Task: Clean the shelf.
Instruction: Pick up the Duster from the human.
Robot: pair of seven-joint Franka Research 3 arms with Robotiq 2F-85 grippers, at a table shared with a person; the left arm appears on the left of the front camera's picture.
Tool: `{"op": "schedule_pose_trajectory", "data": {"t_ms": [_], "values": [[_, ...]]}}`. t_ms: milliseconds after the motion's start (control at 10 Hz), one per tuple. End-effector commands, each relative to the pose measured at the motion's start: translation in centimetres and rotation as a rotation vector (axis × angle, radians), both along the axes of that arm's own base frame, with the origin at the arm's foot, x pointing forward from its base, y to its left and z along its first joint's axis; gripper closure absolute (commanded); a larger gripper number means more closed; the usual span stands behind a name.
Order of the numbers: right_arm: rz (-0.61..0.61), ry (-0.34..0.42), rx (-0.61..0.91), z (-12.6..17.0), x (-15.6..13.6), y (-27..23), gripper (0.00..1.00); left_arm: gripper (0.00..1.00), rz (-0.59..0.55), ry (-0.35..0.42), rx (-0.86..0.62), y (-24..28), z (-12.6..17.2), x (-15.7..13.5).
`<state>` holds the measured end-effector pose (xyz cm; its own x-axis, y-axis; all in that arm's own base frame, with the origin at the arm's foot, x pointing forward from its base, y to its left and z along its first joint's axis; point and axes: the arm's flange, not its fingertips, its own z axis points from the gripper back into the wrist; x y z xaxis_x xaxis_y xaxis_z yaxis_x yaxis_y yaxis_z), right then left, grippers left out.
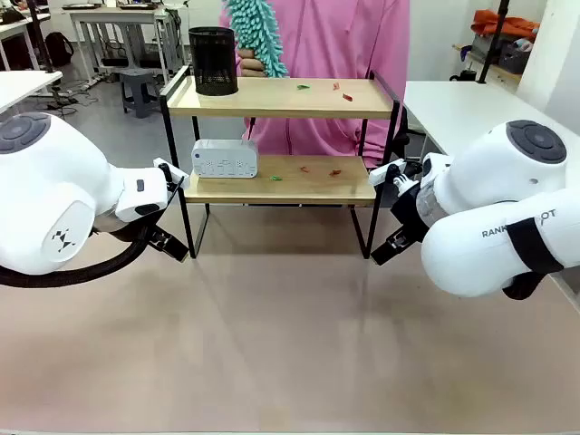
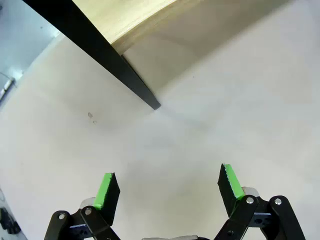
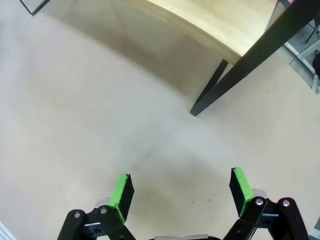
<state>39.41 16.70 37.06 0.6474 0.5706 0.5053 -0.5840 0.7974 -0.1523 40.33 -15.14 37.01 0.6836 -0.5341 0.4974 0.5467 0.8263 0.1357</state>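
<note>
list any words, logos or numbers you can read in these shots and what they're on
"RANK" and, past a black strap, "OT": on the right arm, partly covered.
Small black logo, no letters: on the left arm.
White box on the shelf's lower board: front markings too small to read.

We are getting bright, even light and sharp pictures. The shelf point(image 1: 281, 98) is casting soft shadows on the tabletop point(image 1: 290, 362); wrist-view edges are bowing.

Our left arm point(image 1: 63, 195) and right arm point(image 1: 507, 217) sit low at either side; our left hand point(image 2: 167, 186) and right hand point(image 3: 181, 192) gape wide, holding nothing.
</note>
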Motion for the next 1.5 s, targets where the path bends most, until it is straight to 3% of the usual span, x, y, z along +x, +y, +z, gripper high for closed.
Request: {"op": "schedule_pose_trajectory", "data": {"t_ms": [0,600,700,800,900,1000,1100,1200,1400], "values": [[0.0,0.0,0.0,0.0,0.0,0.0,0.0,0.0,0.0,0.0,0.0,0.0,0.0,0.0],[0.0,0.0,-0.001,0.0,0.0,0.0,0.0,0.0,0.0,0.0,0.0,0.0,0.0,0.0],[0.015,0.085,-0.032,1.8,-0.3,-0.1,0.0,0.0,0.0,0.0,0.0,0.0,0.0,0.0],[-0.018,0.232,0.123,5.9,-1.3,-1.8,0.0,0.0,-0.066,0.086,-0.094,2.0,3.0,-1.5],[-0.185,0.313,0.324,10.6,-2.3,-5.5,0.0,0.0,-0.1,0.109,-0.257,5.8,6.0,-3.4],[-0.296,0.425,0.6,14.8,-3.8,-11.4,0.0,0.0,-0.028,0.145,-0.365,11.5,8.3,-5.1],[-0.356,0.462,0.852,16.7,-5.5,-17.3,0.0,0.0,0.137,0.193,-0.517,16.7,9.7,-6.7],[-0.406,0.45,1.041,16.7,-7.6,-22.5,0.0,0.0,0.167,0.147,-0.717,22.1,9.5,-8.7],[-0.572,0.434,1.314,13.3,-11.5,-30.9,0.0,0.0,0.338,-0.022,-1.114,31.2,6.8,-14.3]]}}
